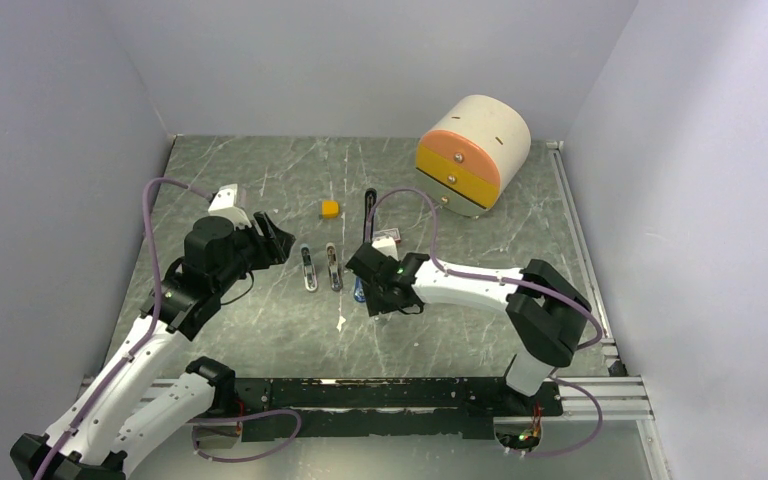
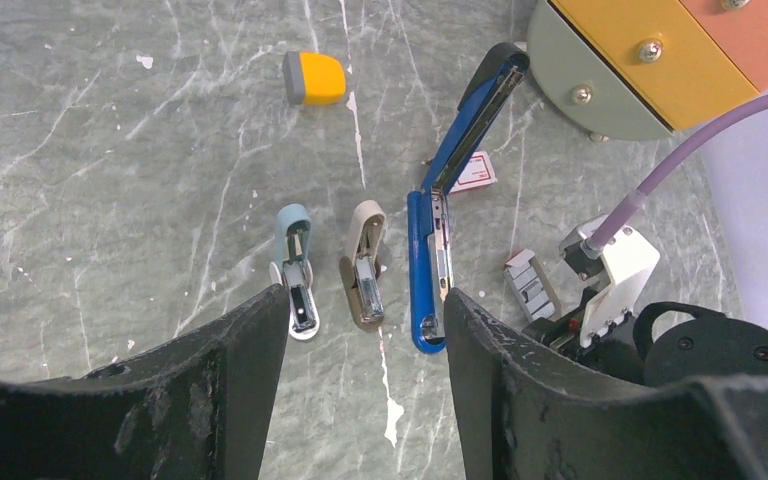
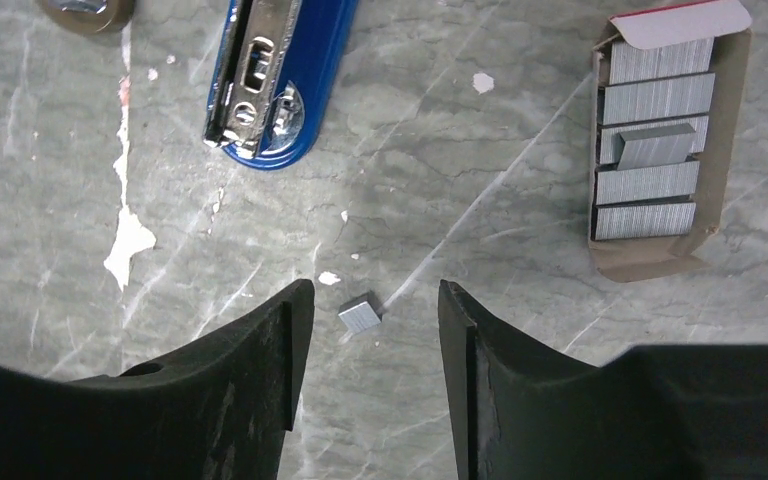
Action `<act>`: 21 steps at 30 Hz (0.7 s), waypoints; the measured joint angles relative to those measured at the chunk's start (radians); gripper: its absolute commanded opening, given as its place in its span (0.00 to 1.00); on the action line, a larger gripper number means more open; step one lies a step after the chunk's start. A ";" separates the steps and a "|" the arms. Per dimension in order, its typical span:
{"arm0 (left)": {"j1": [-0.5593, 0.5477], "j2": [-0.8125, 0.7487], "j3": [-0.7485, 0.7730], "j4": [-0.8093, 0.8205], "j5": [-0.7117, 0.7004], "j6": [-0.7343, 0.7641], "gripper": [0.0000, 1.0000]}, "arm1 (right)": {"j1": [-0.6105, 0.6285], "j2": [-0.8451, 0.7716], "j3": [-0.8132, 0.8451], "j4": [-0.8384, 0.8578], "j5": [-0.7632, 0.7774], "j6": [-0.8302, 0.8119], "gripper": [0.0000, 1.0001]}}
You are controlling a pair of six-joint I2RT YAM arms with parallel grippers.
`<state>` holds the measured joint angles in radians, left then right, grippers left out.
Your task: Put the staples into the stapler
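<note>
The blue stapler [image 2: 425, 270] lies flat on the table with its top arm swung open; its front end also shows in the right wrist view [image 3: 270, 80]. The staples [image 3: 655, 150] are silver ribbed strips in an open cardboard tray [image 3: 720, 120], also seen in the left wrist view [image 2: 532, 285]. A small loose piece of staples [image 3: 360, 315] lies on the table between my right fingertips. My right gripper [image 3: 375, 295] is open and empty above it, near the stapler's front end [image 1: 370, 298]. My left gripper [image 2: 365, 300] is open and empty, left of the staplers [image 1: 278, 240].
A light-blue small stapler [image 2: 295, 270] and a beige one [image 2: 365, 275] lie left of the blue one. An orange-yellow block [image 2: 315, 78] sits further back. A red-and-white box flap [image 2: 472, 170] lies by the stapler's hinge. A rounded drawer unit [image 1: 472, 155] stands back right.
</note>
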<state>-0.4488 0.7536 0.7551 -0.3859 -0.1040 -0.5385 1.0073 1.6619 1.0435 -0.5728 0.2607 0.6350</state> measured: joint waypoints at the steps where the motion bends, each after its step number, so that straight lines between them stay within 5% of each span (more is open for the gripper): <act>1: 0.000 0.000 0.000 0.000 0.000 0.000 0.63 | 0.002 0.003 0.000 -0.001 0.009 0.020 0.53; 21: 0.000 -0.007 -0.011 0.000 0.000 0.000 0.63 | 0.028 0.077 -0.002 -0.028 0.049 0.120 0.46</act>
<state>-0.4488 0.7467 0.7444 -0.3862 -0.1040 -0.5385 1.0355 1.7386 1.0416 -0.6010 0.3099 0.7551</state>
